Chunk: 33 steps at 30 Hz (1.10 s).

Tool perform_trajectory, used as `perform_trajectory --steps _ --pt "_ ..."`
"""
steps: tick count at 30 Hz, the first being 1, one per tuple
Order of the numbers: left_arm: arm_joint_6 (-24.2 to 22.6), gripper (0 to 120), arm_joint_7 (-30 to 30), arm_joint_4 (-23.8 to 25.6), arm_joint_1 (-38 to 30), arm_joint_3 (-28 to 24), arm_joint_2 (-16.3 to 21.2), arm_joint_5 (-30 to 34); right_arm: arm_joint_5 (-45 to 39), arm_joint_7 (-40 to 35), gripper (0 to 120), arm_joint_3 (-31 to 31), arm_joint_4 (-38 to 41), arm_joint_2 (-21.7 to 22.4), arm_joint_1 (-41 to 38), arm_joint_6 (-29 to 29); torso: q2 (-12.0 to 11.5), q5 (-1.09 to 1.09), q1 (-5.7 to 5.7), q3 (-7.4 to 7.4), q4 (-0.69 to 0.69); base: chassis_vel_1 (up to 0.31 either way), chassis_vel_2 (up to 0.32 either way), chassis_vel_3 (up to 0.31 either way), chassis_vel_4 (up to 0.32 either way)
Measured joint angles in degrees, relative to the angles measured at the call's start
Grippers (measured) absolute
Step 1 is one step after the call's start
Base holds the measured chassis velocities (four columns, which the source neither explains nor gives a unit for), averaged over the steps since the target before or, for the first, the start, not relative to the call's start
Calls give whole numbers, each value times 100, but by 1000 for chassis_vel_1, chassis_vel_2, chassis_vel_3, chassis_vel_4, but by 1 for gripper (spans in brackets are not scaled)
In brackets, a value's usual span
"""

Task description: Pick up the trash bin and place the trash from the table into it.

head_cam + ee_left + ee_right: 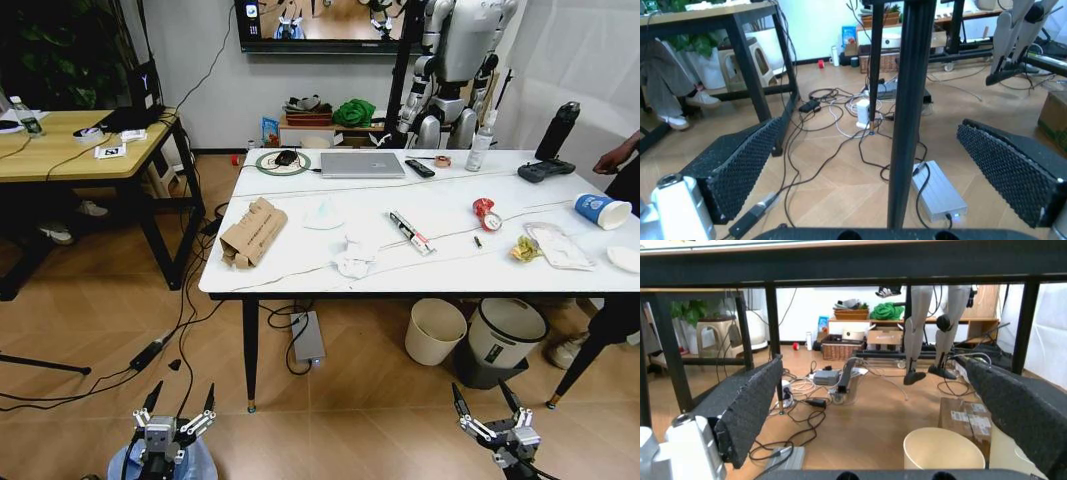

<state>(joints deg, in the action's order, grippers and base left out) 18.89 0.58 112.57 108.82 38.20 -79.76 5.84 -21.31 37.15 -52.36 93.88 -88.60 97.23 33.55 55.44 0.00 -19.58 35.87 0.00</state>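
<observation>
The white marble table (pixel 440 275) carries the trash: a torn cardboard box (pixel 252 232), crumpled tissues (pixel 352 255), a crushed red can (pixel 487 212), a yellow wrapper (pixel 524 249), a clear plastic package (pixel 557 245), a blue paper cup (pixel 601 210) and a white disc (pixel 626 258). The trash bin (pixel 200 462), lined with a light-blue bag, sits on the floor at the lower left. Just above it my left gripper (pixel 178 408) hangs open and empty. Its wrist view shows its pads (pixel 750 155) either side of a table leg (pixel 907 125) farther off. Low at the lower right, my right gripper (pixel 487 400) is also open and empty.
A cream bin (pixel 435 330) (pixel 943 450) and a grey-and-black bin (pixel 503 340) stand under the table's right half. Cables (pixel 150 350) and a power brick (pixel 308 337) lie on the floor. A wooden desk (pixel 80 140) stands left. A laptop (pixel 362 164), remote (pixel 420 168) and controller (pixel 545 171) sit on the table.
</observation>
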Motion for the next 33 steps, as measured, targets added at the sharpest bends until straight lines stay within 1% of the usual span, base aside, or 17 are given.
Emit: perform_trajectory --steps 1,6,12,13,14,19,20,32,33 --pt "0 100 0 0 0 0 0 0 0 0 100 0 0 0 0 0 0 0 0 0 0 0 0 0 0" --pt "-13 100 -6 -9 -17 -1 15 2 24 0 100 16 3 -45 1 0 -174 0 76 -98 0 0 0 0 0" --pt "-14 100 -11 -17 -15 0 17 5 55 0 100 18 -6 -59 1 11 -306 0 134 -172 0 0 0 0 0" --pt "-11 100 -12 -17 -12 0 15 6 59 0 100 21 -5 -66 9 17 -364 0 160 -206 0 0 0 0 0" --pt "-11 100 -12 -17 -12 0 15 6 59 0 100 21 -5 -66 9 17 -364 0 160 -206 0 0 0 0 0" --pt "-8 100 -14 -18 -10 -2 15 6 70 1 100 23 0 -76 25 32 -528 0 231 -297 0 0 0 0 0" --pt "-8 100 -14 -18 -10 -2 15 6 70 1 100 23 0 -76 25 32 -528 0 231 -297 0 0 0 0 0" --pt "2 100 -15 -17 -1 -9 19 4 82 5 100 18 4 -82 43 51 -871 0 378 -492 0 0 0 0 0" --pt "2 100 -15 -17 -1 -9 19 4 82 5 100 18 4 -82 43 51 -871 0 378 -492 0 0 0 0 0"
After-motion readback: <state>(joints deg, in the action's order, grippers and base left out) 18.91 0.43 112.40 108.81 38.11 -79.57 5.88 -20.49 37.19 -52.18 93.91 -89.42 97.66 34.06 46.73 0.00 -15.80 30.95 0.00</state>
